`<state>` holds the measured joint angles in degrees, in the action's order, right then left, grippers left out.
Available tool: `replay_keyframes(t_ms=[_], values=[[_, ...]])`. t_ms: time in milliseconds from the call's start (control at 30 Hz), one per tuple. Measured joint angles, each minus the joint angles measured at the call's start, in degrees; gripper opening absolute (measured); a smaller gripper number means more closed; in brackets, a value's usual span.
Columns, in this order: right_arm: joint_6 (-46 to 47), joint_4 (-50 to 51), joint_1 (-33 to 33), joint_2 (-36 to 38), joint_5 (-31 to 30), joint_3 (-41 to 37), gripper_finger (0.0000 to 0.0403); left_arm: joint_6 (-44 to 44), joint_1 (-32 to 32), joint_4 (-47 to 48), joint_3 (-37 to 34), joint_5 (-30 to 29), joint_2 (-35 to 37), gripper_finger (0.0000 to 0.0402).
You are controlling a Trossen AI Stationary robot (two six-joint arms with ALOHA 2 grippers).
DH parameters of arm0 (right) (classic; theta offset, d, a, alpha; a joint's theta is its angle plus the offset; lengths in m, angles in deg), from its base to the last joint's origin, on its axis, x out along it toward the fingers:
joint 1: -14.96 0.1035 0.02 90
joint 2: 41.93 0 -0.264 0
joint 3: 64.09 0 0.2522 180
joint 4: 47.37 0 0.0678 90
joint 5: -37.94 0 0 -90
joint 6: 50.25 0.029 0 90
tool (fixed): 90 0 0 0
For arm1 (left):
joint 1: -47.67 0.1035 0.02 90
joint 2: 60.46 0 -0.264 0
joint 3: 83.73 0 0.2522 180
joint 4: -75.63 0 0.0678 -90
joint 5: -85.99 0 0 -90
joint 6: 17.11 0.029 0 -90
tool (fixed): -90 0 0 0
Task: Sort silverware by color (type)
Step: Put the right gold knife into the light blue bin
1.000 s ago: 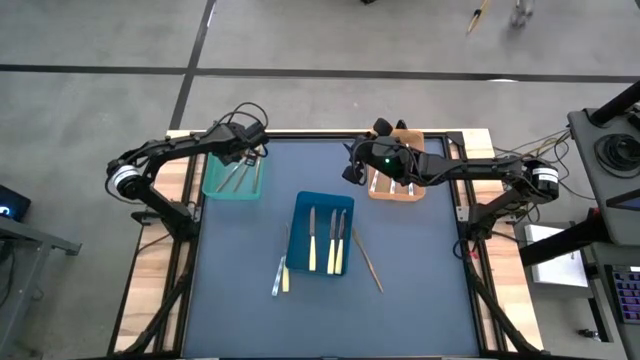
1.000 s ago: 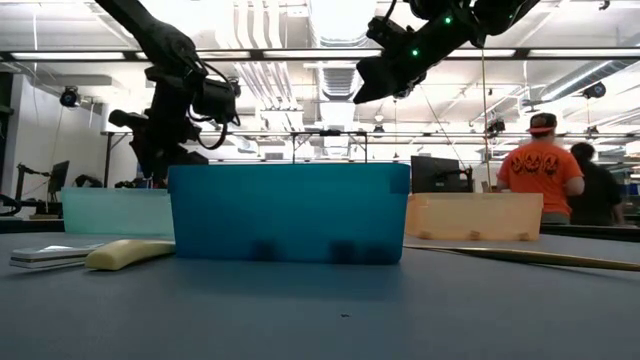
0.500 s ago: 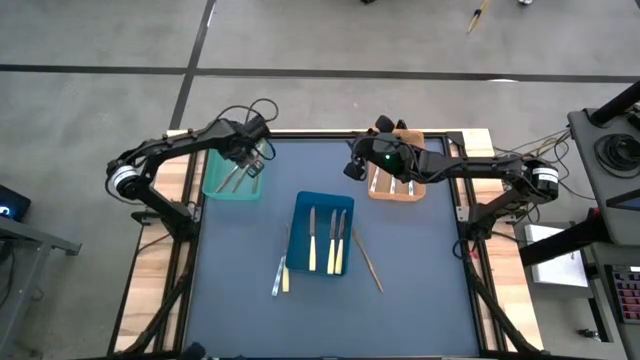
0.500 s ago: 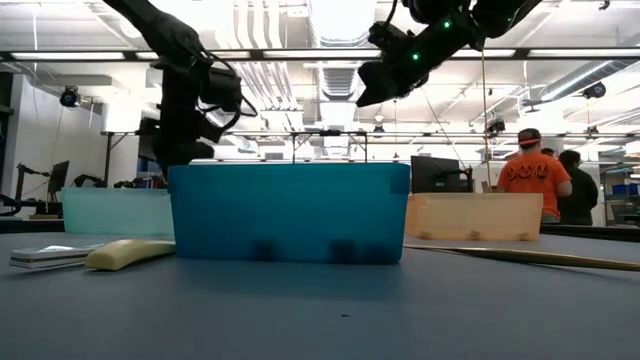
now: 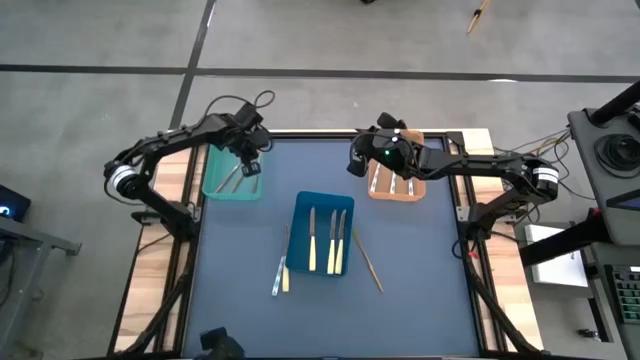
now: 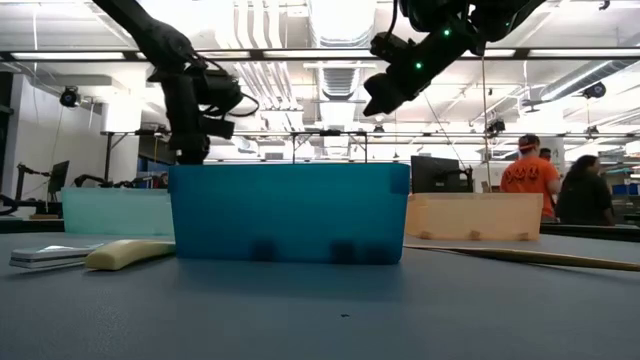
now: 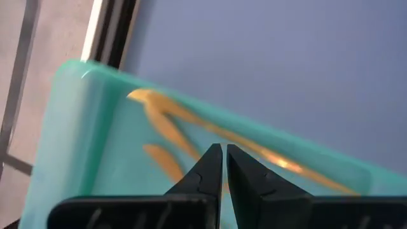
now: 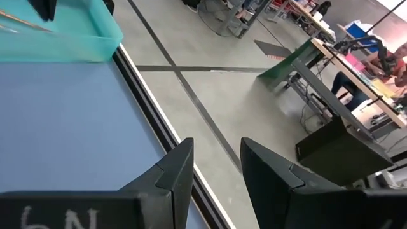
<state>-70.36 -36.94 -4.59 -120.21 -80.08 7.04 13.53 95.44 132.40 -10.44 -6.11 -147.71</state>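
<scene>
My left gripper (image 5: 250,163) hangs shut over the teal tray (image 5: 215,185), pointing steeply down with nothing between its fingers (image 7: 222,162). Gold-handled silverware (image 7: 166,130) lies in that tray. My right gripper (image 5: 357,166) stands open and high, near the orange tray (image 5: 381,193) that holds pale silvery pieces (image 5: 393,183); it holds nothing (image 8: 216,159). The blue tray (image 5: 298,240) in the middle holds three cream-handled knives (image 5: 322,243). Two pieces (image 5: 281,275) lie on the mat by its near left corner. A gold piece (image 5: 367,261) lies to its right.
In the low view the blue tray (image 6: 288,212) stands nearest, with the teal tray (image 6: 112,212) and orange tray (image 6: 475,217) behind it. A cream handle (image 6: 128,253) lies at the left. People (image 6: 530,178) stand in the room beyond the table.
My left gripper has rolled about its own axis above the teal tray, shifted slightly toward the table's right, and shut its fingers on nothing. The silverware and the trays lie as before.
</scene>
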Motion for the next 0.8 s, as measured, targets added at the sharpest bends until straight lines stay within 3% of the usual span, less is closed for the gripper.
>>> replay_keyframes(t_ms=[100,233,400,600,800], values=[[-1.9,0.0,-0.2,0.0,0.0,0.0,0.0121,0.8,3.0,0.1,-0.1,0.7,0.0,0.0001],[-3.4,-0.3,-0.9,0.0,0.1,0.0,0.0121,0.3,6.3,-0.4,-0.3,6.2,0.0,0.0000],[-4.5,-0.4,-3.0,0.0,0.9,0.0,0.0121,-1.0,7.1,-6.3,-2.3,9.7,-0.1,0.0000],[-4.4,-0.4,-6.2,0.0,7.2,0.1,0.0121,-1.6,7.1,-7.0,-2.8,7.7,-1.2,0.0000],[-3.9,-0.4,-8.3,0.0,7.5,0.1,0.0121,-1.2,8.0,-6.3,-2.8,3.6,-1.4,0.0000]])
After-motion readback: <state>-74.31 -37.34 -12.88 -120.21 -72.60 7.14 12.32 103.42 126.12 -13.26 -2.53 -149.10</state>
